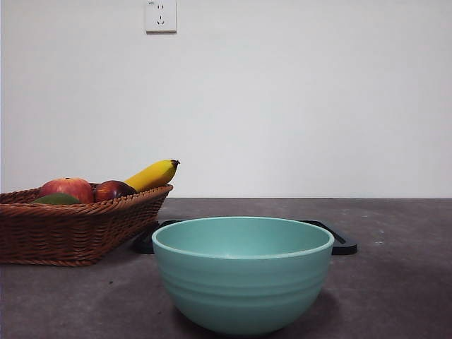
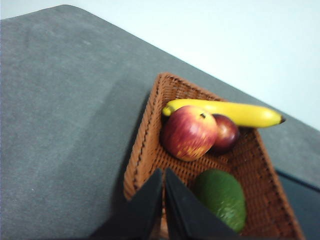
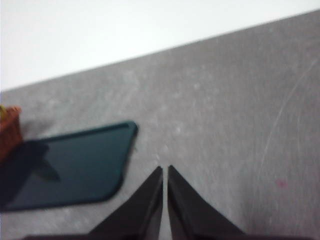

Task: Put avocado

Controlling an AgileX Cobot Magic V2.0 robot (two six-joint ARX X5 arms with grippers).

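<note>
The avocado (image 2: pixel 222 199) is dull olive-green and lies in the brown wicker basket (image 2: pixel 142 142), next to the red-yellow apple (image 2: pixel 189 132). In the front view only its top (image 1: pixel 56 200) shows over the basket's rim (image 1: pixel 85 229). My left gripper (image 2: pixel 164 174) is shut and empty, still short of the basket, some way off from the avocado. My right gripper (image 3: pixel 165 170) is shut and empty over the bare grey table, near a dark tray (image 3: pixel 70 167). Neither arm shows in the front view.
A teal bowl (image 1: pixel 243 272) stands at the front middle, with the dark flat tray (image 1: pixel 339 244) behind it. The basket also holds a banana (image 2: pixel 225 112) and a dark maroon fruit (image 2: pixel 227 132). A white wall rises behind the table.
</note>
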